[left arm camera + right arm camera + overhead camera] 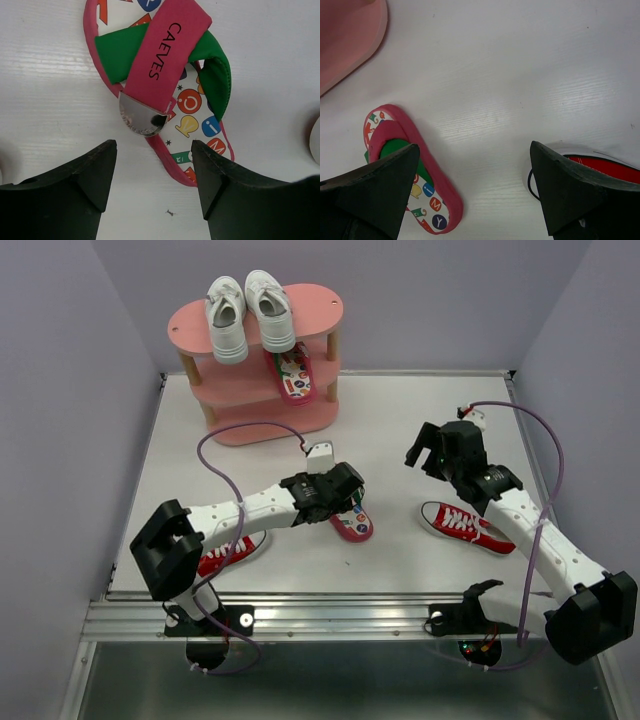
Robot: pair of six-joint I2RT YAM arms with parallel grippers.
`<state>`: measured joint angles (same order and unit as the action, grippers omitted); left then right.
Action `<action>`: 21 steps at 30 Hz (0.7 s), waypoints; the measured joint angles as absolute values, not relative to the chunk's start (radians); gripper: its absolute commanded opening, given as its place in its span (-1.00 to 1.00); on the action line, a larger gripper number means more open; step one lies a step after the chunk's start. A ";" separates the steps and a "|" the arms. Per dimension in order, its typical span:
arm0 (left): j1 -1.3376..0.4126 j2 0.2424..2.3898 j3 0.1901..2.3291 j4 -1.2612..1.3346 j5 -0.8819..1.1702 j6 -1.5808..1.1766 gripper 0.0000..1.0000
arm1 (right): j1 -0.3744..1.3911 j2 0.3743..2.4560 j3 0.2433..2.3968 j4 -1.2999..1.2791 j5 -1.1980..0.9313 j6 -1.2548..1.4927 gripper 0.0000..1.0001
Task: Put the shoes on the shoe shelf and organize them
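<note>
Okay, you have six shoes and one pink shoe shelf point(190, 325), at the back, a little left of centre. Two white sneakers point(228, 320) sit side by side on its top board. Two flip-flops: the shelf flip-flop point(292, 375) is on the middle tier, half hidden under the top board. The table flip-flop point(165, 75) lies mid-scene, right below your left gripper point(154, 150), jaws spread, gripping nothing; whether they touch it is hard to tell. Two red canvas sneakers: the right red sneaker point(465, 525) lies near right, the left red sneaker point(222, 558) near left, mostly covered by the left arm. Your right gripper point(475, 147) hangs released over bare table point(520, 75), between the table flip-flop and the right red sneaker, which its wrist view cuts off at the corner.
</note>
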<state>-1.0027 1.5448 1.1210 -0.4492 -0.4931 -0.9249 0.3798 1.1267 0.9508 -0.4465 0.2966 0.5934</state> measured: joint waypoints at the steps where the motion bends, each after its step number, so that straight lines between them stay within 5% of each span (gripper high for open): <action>1: -1.005 1.560 1.124 -0.440 -0.494 -0.924 0.46 | 0.380 1.126 0.950 -0.448 0.296 0.593 0.94; 7: -1.026 1.663 1.135 -0.401 -0.519 -0.921 0.43 | 0.380 1.127 0.945 -0.453 0.295 0.590 0.95; 16: -1.026 1.754 1.164 -0.418 -0.592 -0.929 0.06 | 0.380 1.134 0.916 -0.464 0.294 0.590 0.95; 21: -1.026 1.753 1.155 -0.416 -0.619 -0.947 0.20 | 0.380 1.156 0.916 -0.463 0.290 0.587 0.95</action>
